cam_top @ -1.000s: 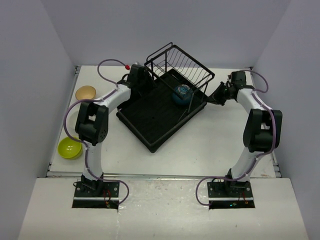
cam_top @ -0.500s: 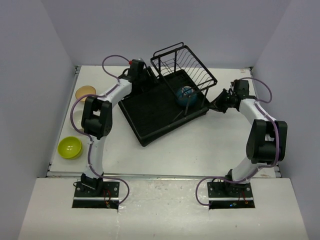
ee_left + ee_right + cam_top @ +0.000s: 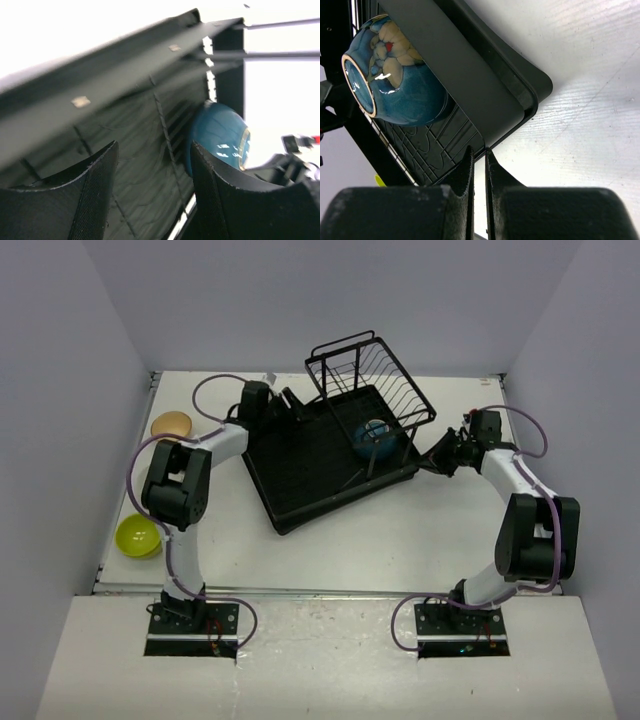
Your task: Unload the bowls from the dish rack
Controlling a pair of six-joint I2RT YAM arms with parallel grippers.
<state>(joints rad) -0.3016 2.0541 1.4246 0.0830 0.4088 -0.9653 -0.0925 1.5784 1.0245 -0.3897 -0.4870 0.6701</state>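
Lime bowl (image 3: 139, 536) sits nearest us, by the desk's (image 3: 400, 530) left edge, well apart from both tools. Beyond it the rack (image 3: 300, 465) lies slanted across the middle of the desk. At its right corner we see the right tool (image 3: 479, 152), fingers together, tips just at the rim; we cannot tell whether they pinch it. Just inside that corner the blue bowl (image 3: 395, 85) lies tipped on its side on the ribbed floor, with cream petals and a red one painted on its wall. Farther back on the left, the cream bowl (image 3: 171, 425) rests upright on the desk. The left tool (image 3: 154, 150) hangs at the rack's far left rim, fingers apart with nothing between them, and we see the blue bowl across the floor from it. The basket (image 3: 365, 365) stands at the far end. Since a second ago the rack's near corner has swung left and its basket end right, the blue bowl shifting with it, and the right tool has come nearer us. The lime and cream bowls lie where they were.
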